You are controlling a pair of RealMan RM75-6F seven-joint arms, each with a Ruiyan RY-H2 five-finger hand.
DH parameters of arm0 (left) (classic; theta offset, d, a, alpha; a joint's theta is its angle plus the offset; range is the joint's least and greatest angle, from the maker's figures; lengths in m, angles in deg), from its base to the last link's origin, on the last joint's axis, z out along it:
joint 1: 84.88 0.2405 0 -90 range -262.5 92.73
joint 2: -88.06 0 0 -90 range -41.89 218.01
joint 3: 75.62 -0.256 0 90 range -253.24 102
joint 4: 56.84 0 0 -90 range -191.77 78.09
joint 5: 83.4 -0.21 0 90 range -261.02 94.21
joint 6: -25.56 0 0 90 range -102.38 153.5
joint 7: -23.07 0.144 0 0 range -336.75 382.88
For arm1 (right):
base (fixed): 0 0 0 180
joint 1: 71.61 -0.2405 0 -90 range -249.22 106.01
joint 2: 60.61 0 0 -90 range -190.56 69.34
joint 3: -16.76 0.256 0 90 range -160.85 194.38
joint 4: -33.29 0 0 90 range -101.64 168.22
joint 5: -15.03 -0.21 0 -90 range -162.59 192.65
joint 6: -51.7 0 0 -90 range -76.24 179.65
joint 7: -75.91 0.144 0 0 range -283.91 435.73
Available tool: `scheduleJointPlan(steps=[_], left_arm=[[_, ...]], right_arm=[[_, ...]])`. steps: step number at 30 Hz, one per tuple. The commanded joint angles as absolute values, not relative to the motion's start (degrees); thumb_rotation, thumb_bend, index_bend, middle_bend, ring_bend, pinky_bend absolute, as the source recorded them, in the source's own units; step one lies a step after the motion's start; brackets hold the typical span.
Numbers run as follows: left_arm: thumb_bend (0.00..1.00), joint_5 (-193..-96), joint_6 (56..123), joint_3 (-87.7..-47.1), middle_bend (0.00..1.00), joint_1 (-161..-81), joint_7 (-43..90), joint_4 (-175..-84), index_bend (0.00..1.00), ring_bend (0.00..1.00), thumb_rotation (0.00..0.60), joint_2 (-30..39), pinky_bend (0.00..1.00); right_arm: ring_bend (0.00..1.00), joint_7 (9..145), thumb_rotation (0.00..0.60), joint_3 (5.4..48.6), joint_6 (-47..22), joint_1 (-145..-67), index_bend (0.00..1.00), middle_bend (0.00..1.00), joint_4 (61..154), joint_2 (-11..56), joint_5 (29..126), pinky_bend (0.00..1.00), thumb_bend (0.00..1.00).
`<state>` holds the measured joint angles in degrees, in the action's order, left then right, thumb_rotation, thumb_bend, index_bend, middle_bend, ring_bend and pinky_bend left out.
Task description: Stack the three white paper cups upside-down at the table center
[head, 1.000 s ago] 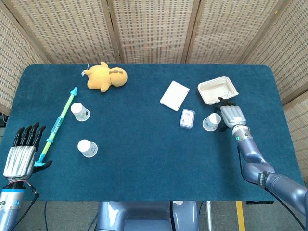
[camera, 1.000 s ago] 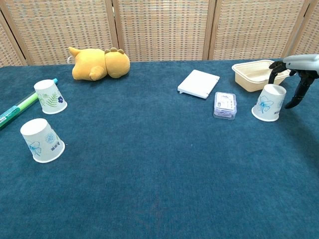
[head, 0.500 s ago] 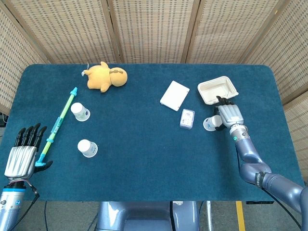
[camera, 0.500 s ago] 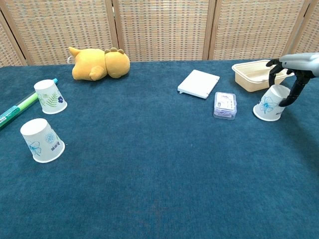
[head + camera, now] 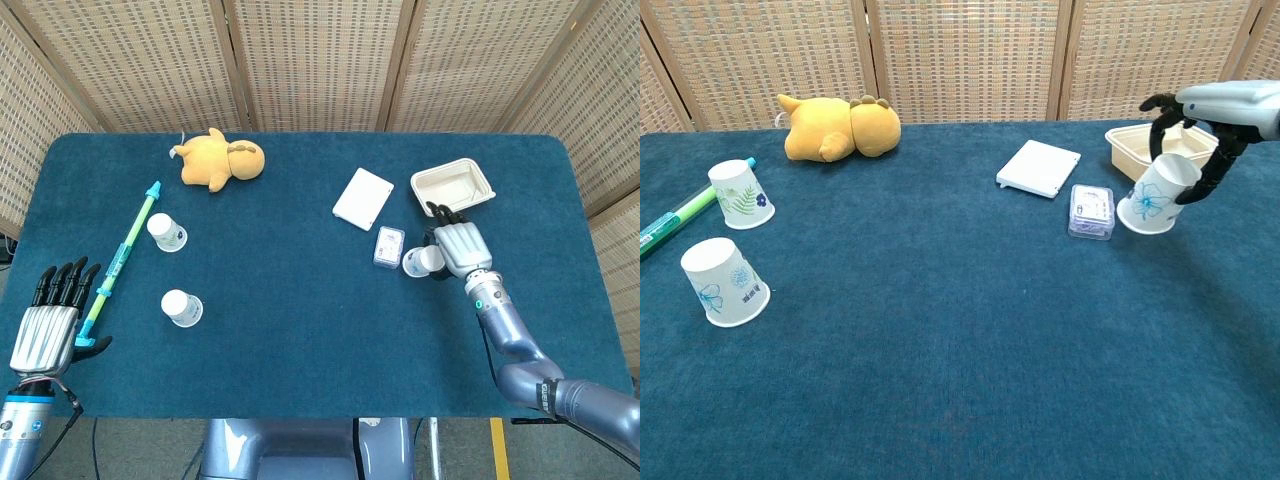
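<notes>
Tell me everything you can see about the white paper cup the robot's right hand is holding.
The white paper cup with a blue flower print is upside-down and tilted, its wide rim pointing down toward the blue table cloth. The right hand grips its upper end from above. It hangs just right of the small clear plastic box, in front of the beige tray. Whether its rim touches the cloth is unclear.

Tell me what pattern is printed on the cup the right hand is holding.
A blue flower print on the white paper cup, gripped by the right hand; it shows best in the chest view.
</notes>
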<state>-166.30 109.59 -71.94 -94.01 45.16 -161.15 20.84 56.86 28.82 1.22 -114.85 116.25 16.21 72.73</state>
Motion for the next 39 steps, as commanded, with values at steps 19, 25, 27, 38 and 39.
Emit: scheduleJointPlan(steps=[19, 25, 27, 38, 39], left_arm=[[0.0, -169.1, 111.4, -72.9, 0.0, -92.6, 40.0, -161.9, 0.0, 0.0, 0.6, 23.5, 0.0], [0.0, -169.0, 110.7, -73.0, 0.0, -92.7, 40.4, -161.7, 0.0, 0.0, 0.6, 23.3, 0.0], [0.0, -169.0, 110.5, -73.0, 0.0, -92.8, 40.6, -161.6, 0.0, 0.0, 0.6, 23.1, 0.0], [0.0, -168.6, 110.2, -72.9, 0.0, -92.9, 41.8, -161.8, 0.0, 0.0, 0.6, 22.6, 0.0], [0.0, -168.6, 110.3, -72.9, 0.0, -92.9, 41.9, -161.8, 0.0, 0.0, 0.6, 22.6, 0.0]], right_arm=[[0.0, 34.6, 0.6, 31.1, -9.2, -122.4, 0.52, 0.06, 133.1, 24.5, 64.6, 0.22, 0.32], [0.0, 35.7, 0.6, 31.2, -7.1, -124.7, 0.52, 0.05, 126.2, 29.7, 61.8, 0.22, 0.32], [0.0, 36.2, 0.6, 31.0, -6.6, -125.1, 0.52, 0.05, 124.5, 30.7, 61.7, 0.22, 0.32], [0.0, 41.2, 0.6, 29.6, -4.4, -125.5, 0.51, 0.02, 119.7, 34.3, 65.0, 0.22, 0.31], [0.0, 41.4, 0.6, 29.6, -4.5, -125.5, 0.51, 0.02, 119.7, 34.5, 65.1, 0.22, 0.31]])
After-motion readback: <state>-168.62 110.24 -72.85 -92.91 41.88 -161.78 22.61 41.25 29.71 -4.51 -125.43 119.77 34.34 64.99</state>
